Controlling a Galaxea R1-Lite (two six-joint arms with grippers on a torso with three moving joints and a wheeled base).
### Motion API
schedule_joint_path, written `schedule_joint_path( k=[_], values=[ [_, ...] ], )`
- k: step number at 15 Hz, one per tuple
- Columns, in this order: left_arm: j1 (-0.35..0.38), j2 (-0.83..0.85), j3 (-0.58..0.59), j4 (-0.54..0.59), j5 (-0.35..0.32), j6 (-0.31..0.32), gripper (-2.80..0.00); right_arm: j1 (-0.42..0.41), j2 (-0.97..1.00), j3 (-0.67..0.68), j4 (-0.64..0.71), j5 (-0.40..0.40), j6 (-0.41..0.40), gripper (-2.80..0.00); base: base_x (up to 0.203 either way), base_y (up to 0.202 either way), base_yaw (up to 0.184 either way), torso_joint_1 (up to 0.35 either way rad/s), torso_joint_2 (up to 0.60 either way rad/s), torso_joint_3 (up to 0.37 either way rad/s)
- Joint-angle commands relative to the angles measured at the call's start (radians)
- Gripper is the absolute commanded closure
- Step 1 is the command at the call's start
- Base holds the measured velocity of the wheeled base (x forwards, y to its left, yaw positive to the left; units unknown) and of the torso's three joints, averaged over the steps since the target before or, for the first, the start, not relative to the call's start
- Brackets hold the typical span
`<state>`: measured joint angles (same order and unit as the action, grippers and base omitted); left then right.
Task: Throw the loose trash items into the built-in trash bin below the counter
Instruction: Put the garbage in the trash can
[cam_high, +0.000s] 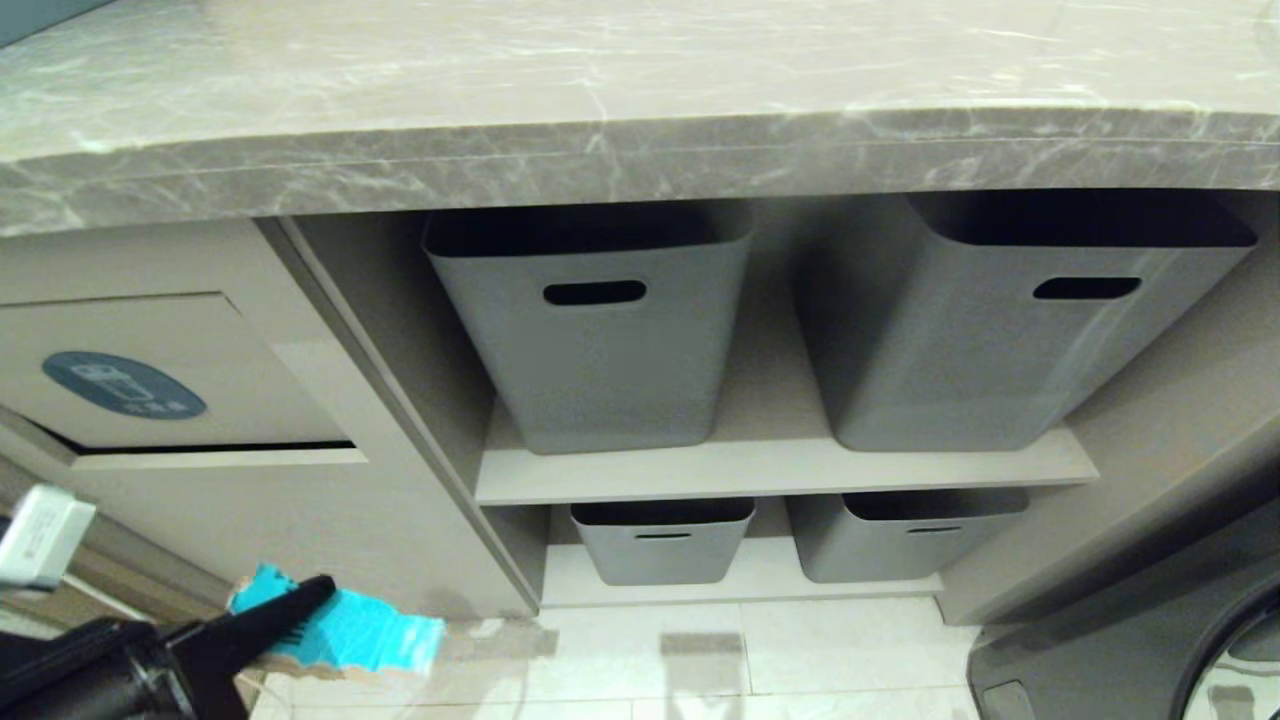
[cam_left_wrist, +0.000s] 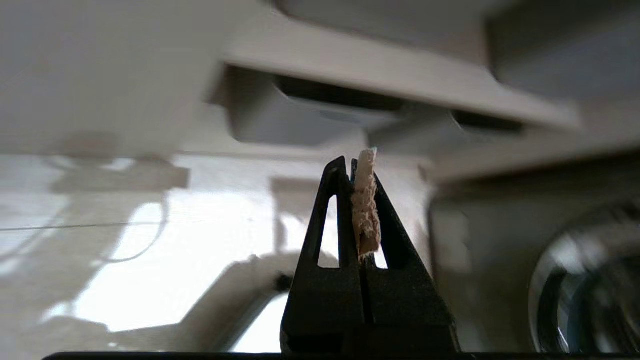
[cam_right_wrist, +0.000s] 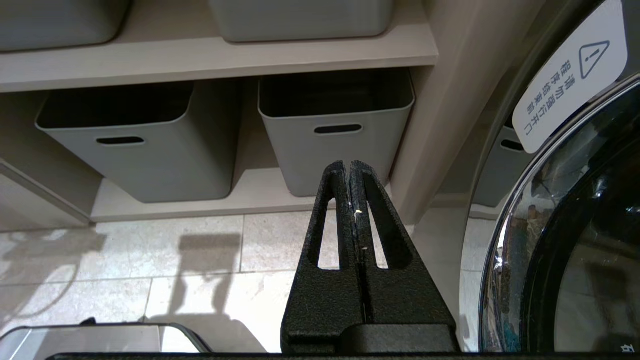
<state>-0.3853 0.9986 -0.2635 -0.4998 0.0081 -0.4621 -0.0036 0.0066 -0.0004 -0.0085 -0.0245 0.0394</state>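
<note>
At lower left, my left gripper (cam_high: 310, 598) has its jaws clamped on a teal, tan-backed torn cardboard scrap (cam_high: 350, 630), below the beige bin flap with blue oval sticker (cam_high: 170, 375). The right gripper (cam_right_wrist: 352, 167) is closed, empty.

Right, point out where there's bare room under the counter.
Free: the shelf strip between the upper grey baskets, and the floor tiles before the lower baskets. Crowded: low left, where the left gripper holds the teal wrapper.

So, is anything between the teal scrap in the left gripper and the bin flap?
Nothing visible. The left gripper holds the teal scrap low before the cabinet, and the flap with the blue sticker sits above it, unobstructed.
</note>
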Motion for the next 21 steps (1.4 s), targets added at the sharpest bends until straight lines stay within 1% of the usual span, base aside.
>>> schedule_joint_path(
  k=[1, 2, 4, 6, 7, 8, 10, 12, 13, 14, 15, 18, 21],
  values=[
    [0.052, 0.029, -0.019, -0.002, 0.025, -0.002, 0.00, 0.001, -0.007, 0.002, -0.001, 0.000, 0.001, 0.00, 0.000, 0.000, 0.000, 0.000, 0.00, 0.000],
    [0.107, 0.031, -0.031, -0.002, 0.031, -0.002, 0.00, 0.001, -0.007, 0.002, -0.001, 0.000, 0.001, 0.00, 0.000, 0.000, 0.000, 0.000, 0.00, 0.000],
    [0.218, 0.020, -0.039, 0.001, 0.009, -0.003, 0.00, 0.001, -0.007, 0.002, -0.001, 0.000, 0.001, 0.00, 0.000, 0.000, 0.000, 0.000, 0.00, 0.000],
    [0.348, -0.006, -0.028, 0.003, -0.053, -0.003, 0.00, 0.001, -0.007, 0.002, -0.001, 0.000, 0.001, 0.00, 0.000, 0.000, 0.000, 0.000, 0.00, 0.000],
    [0.401, -0.035, -0.024, 0.002, -0.094, -0.002, 0.00, 0.001, -0.007, 0.002, -0.001, 0.000, 0.001, 0.00, 0.000, 0.000, 0.000, 0.000, 0.00, 0.000],
    [0.452, -0.048, -0.031, -0.001, -0.114, 0.000, 0.00, 0.001, -0.007, 0.002, -0.001, 0.000, 0.001, 0.00, 0.000, 0.000, 0.000, 0.000, 0.00, 0.000],
    [0.572, -0.069, -0.034, -0.004, -0.125, 0.003, 0.00, 0.001, -0.007, 0.002, -0.001, 0.000, 0.001, 0.00, 0.000, 0.000, 0.000, 0.000, 0.00, 0.000],
    [0.702, -0.043, -0.038, -0.031, -0.133, 0.002, 0.00, 0.001, -0.007, 0.002, -0.001, 0.000, 0.001, 0.00, 0.000, 0.000, 0.000, 0.000, 0.00, 0.000],
    [0.734, 0.000, -0.030, -0.081, -0.145, 0.001, 0.00, 0.001, -0.007, 0.002, -0.001, 0.000, 0.001, 0.00, 0.000, 0.000, 0.000, 0.000, 0.00, 0.000],
    [0.746, 0.054, -0.004, -0.176, -0.157, 0.001, 0.00, 0.001, -0.007, 0.002, -0.001, 0.000, 0.001, 0.00, 0.000, 0.000, 0.000, 0.000, 0.00, 0.000],
    [0.749, 0.108, 0.020, -0.277, -0.164, 0.002, 0.00, 0.001, -0.007, 0.002, -0.001, 0.000, 0.001, 0.00, 0.000, 0.000, 0.000, 0.000, 0.00, 0.000],
    [0.754, 0.291, 0.048, -0.512, -0.182, 0.002, 0.00, 0.001, -0.007, 0.002, -0.001, 0.000, 0.001, 0.00, 0.000, 0.000, 0.000, 0.000, 0.00, 0.000],
    [0.756, 0.471, 0.091, -0.784, -0.190, 0.001, 0.00, 0.001, -0.007, 0.002, -0.001, 0.000, 0.001, 0.00, 0.000, 0.000, 0.000, 0.000, 0.00, 0.000]
  ],
)
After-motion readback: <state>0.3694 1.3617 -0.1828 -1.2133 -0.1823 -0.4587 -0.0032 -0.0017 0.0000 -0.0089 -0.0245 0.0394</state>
